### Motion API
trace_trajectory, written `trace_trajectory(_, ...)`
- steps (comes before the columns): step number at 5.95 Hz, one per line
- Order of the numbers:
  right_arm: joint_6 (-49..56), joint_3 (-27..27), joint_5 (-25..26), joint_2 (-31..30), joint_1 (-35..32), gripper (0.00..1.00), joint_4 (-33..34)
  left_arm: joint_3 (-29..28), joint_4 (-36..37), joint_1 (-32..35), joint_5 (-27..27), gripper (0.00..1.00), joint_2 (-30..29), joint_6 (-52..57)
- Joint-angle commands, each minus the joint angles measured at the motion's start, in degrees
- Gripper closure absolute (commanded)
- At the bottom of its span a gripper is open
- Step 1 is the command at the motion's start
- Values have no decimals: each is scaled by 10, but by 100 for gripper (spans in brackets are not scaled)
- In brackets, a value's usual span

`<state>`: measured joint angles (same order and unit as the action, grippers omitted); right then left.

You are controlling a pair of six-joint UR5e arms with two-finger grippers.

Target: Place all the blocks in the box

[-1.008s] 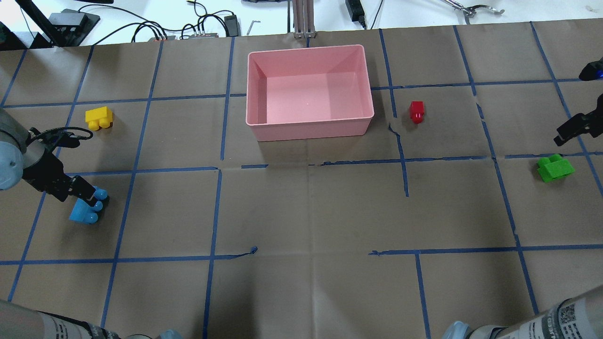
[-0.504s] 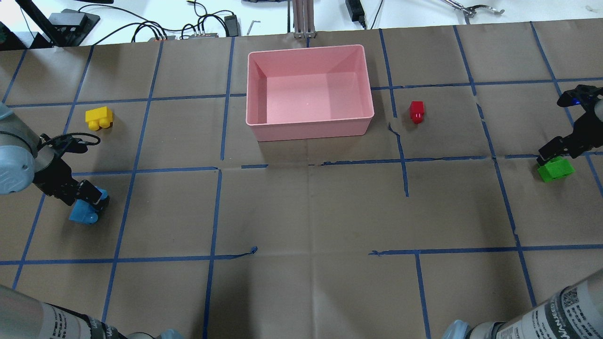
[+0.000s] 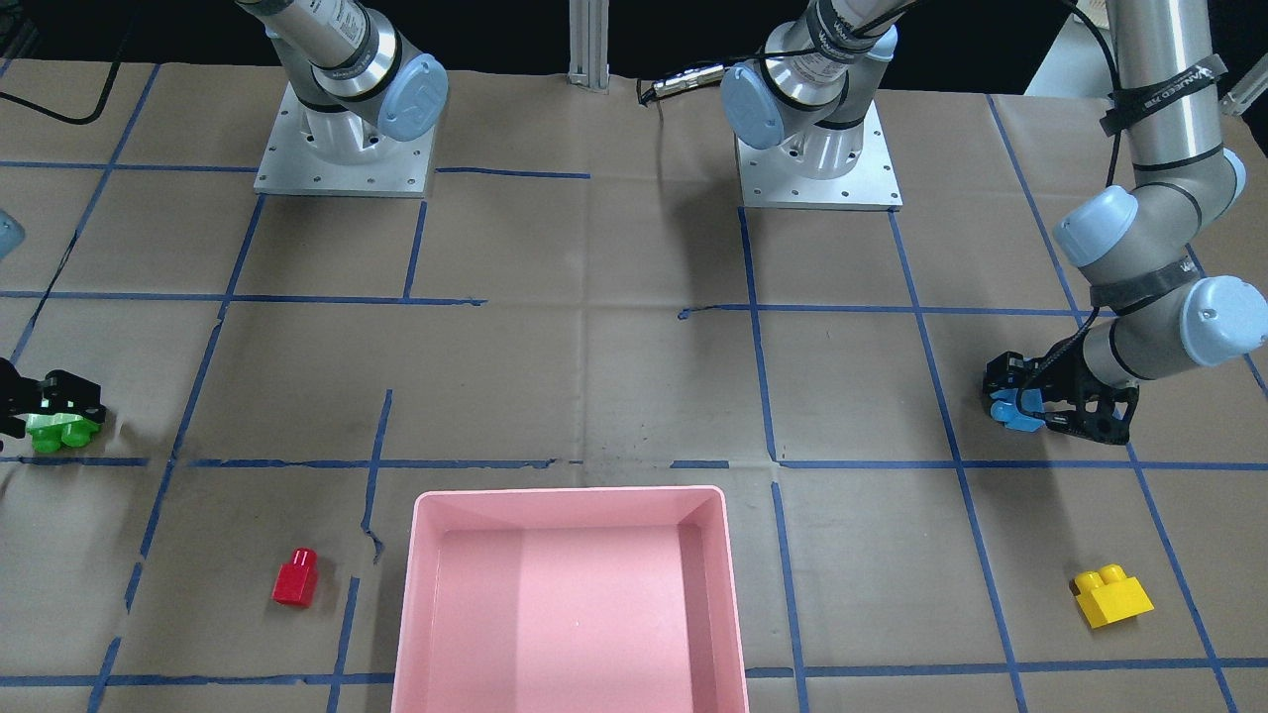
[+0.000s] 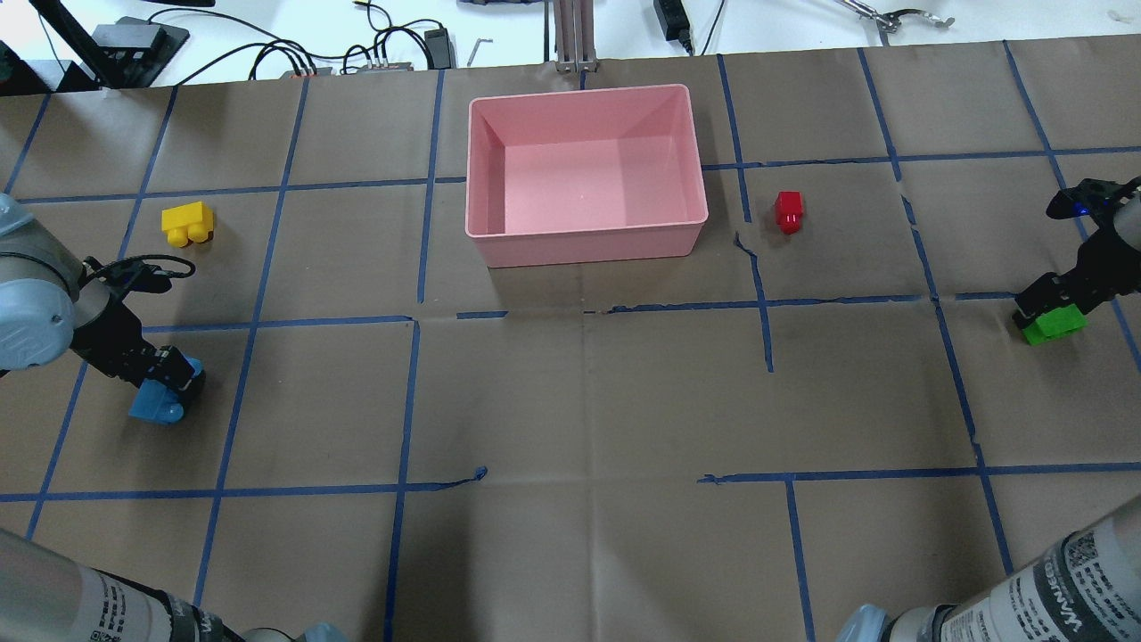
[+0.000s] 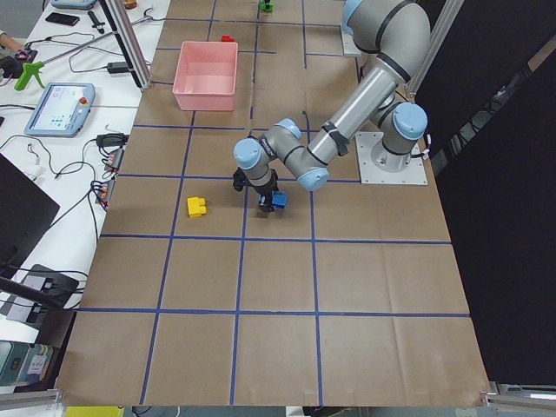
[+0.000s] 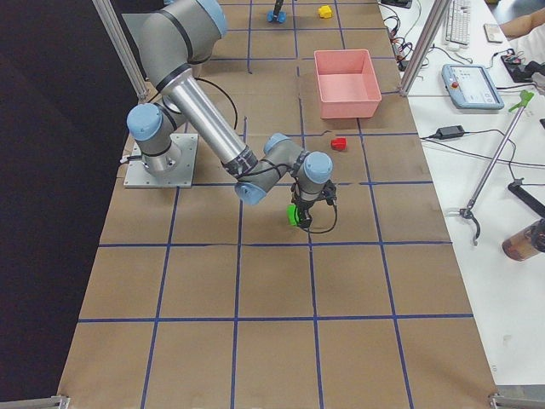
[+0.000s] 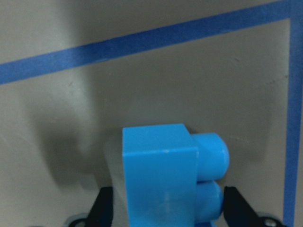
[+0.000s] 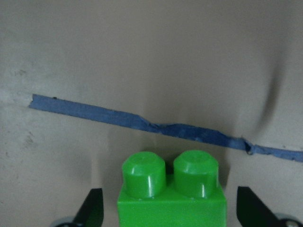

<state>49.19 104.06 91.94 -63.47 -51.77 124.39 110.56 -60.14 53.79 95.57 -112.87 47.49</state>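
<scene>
The blue three-stud block (image 4: 150, 408) lies on the table at the left. My left gripper (image 4: 169, 379) is down over it, and in the left wrist view the fingers are open around the blue block (image 7: 161, 179). The green two-stud block (image 4: 1054, 325) lies at the far right. My right gripper (image 4: 1047, 303) is open and straddles it, with gaps on both sides of the green block (image 8: 173, 194). The yellow block (image 4: 187, 223) and the red block (image 4: 788, 211) lie loose on the table. The pink box (image 4: 588, 248) holds nothing.
The table is brown paper with a blue tape grid. Cables and tools lie beyond the far edge (image 4: 374, 53). The two arm bases (image 3: 342, 149) stand on the robot's side. The yellow block (image 3: 1111, 594) and red block (image 3: 295, 577) flank the box (image 3: 570, 492).
My left gripper has lowered over the blue block and now covers more of it. My right gripper has come in from the right edge and dropped down over the green block.
</scene>
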Motion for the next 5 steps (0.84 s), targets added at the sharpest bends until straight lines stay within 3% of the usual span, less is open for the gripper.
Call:
trace_trajectory(1, -8, -1, 3, 0, -1, 50, -4, -1, 0, 0, 1, 71, 1, -2)
trace_trajectory(2, -9, -2, 4, -1, 0, 56, -6, -10, -6, 3, 0, 77, 10, -4)
trace_trajectory(3, -10, -8, 10, -7, -1, 56, -10, -33, -21, 24, -4, 78, 25, -14)
trace_trajectory(4, -34, -10, 20, -37, -4, 56, -25, -61, -77, 47, -5, 100, 36, -42)
trace_trajectory(5, -77, -11, 15, -94, -11, 56, -81, -69, -88, 57, -30, 100, 43, -54)
